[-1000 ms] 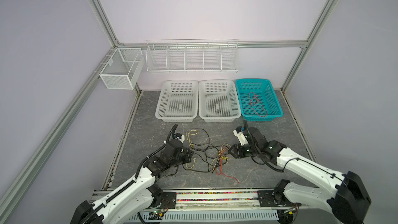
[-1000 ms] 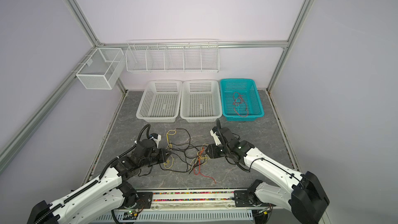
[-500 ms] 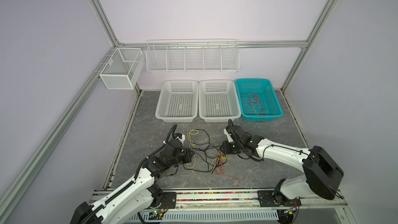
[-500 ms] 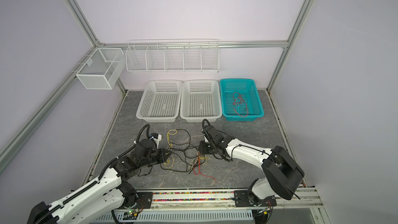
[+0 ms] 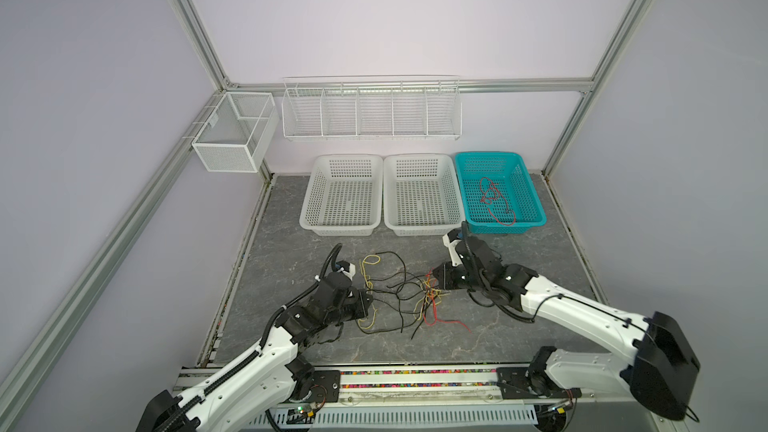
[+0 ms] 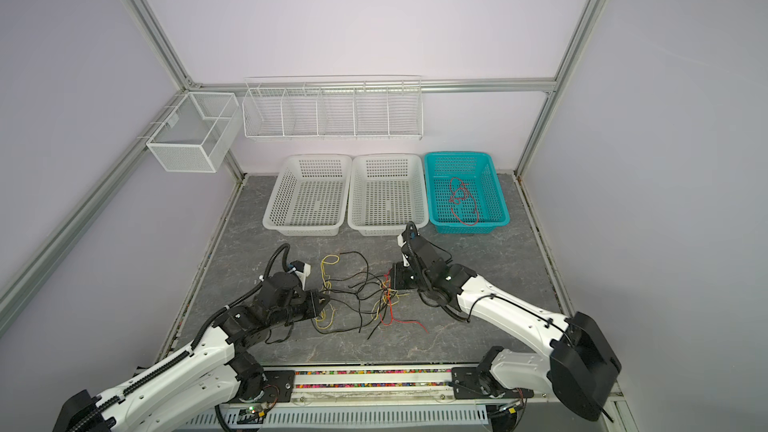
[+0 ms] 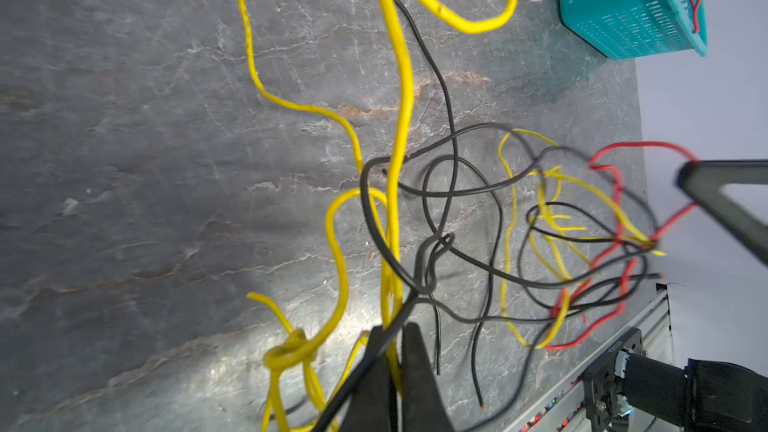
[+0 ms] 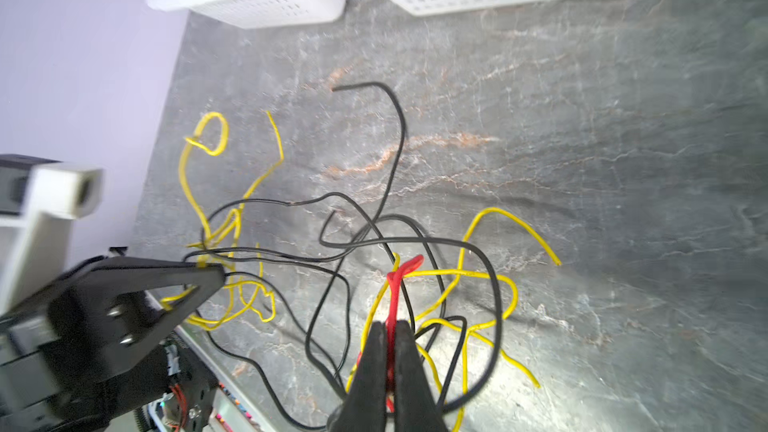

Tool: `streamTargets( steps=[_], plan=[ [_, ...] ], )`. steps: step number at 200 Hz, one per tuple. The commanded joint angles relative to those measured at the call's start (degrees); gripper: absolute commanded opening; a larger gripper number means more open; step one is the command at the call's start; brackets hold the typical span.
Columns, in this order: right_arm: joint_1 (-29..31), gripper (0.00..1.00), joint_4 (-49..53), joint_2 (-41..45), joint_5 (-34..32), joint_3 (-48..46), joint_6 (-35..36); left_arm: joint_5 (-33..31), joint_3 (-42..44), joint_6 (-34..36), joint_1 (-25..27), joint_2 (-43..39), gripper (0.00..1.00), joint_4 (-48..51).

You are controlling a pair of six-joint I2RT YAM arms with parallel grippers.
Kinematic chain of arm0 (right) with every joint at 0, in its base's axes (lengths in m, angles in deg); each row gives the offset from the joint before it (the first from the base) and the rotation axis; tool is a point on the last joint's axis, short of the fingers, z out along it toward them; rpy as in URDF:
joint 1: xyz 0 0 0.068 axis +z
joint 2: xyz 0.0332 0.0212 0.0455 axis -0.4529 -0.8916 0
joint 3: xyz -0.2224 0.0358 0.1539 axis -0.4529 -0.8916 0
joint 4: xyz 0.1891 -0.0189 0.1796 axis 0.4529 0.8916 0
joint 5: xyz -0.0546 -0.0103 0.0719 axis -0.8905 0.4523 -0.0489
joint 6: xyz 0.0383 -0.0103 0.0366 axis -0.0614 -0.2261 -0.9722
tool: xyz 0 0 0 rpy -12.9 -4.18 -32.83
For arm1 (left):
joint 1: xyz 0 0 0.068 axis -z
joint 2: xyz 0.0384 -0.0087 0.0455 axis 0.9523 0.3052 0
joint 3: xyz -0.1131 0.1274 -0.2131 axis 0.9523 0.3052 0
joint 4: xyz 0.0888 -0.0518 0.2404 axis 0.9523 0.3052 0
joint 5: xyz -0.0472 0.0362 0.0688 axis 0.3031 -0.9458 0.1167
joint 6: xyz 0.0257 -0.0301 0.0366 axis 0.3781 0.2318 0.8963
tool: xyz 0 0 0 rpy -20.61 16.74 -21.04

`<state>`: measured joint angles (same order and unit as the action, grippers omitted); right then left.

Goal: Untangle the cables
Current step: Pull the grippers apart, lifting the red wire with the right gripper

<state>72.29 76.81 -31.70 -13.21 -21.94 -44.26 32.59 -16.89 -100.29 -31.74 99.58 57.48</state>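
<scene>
- Near the front edge of the desk [image 5: 291, 251], about midway between its side edges, the cables [image 5: 411, 297] lie in one loose tangle of black, yellow and red strands
- The right tool [image 8: 389, 324] has just come in to the tangle's right fringe and closed. A second ago its jaws stood apart, and now they are clenched on a red cable [image 8: 392, 292], pinched between them in the right wrist view
- The left tool [image 7: 394, 328] has not changed and stays clenched on a black cable [image 7: 406, 309] at the tangle's left fringe. A yellow strand runs just behind the fingers, and I cannot tell whether it is caught too
- The heap itself has shifted a little
- The tangle now looks pinned at both sides, so the red cable seems ready to be drawn out to the right while the left tool holds the rest back. It crosses black and yellow loops and may drag them along
- A sorted red cable [image 5: 494, 201] already lies in the teal basket [image 5: 488, 155] at the back right corner, a likely destination, with the white baskets [image 5: 347, 229] beside it
</scene>
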Motion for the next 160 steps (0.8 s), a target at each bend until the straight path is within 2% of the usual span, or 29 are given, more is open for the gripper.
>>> streamTargets(
  steps=[1,67,122,150,160],
  plan=[
    [-0.1,0.07,4.8,6.5,-3.4,2.5,3.7,-1.7,1.5,-1.0,-0.3,1.0,0.0,-1.5],
    [-3.9,0.06,10.4,25.4,-8.1,4.7,11.1,-4.2,3.9,-1.8,-0.3,7.0,0.0,-3.7],
    [-5.3,0.06,8.4,34.2,-5.7,4.7,14.0,-6.5,3.5,-0.8,-1.1,8.8,0.0,-2.2],
    [-5.3,0.06,5.3,41.1,-10.6,2.9,13.5,-5.3,3.5,-0.5,-2.3,10.6,0.0,-2.8],
    [-5.3,0.06,1.8,43.7,-10.5,0.3,12.1,-4.1,3.6,-0.8,-2.4,11.0,0.0,-4.0]
  ],
)
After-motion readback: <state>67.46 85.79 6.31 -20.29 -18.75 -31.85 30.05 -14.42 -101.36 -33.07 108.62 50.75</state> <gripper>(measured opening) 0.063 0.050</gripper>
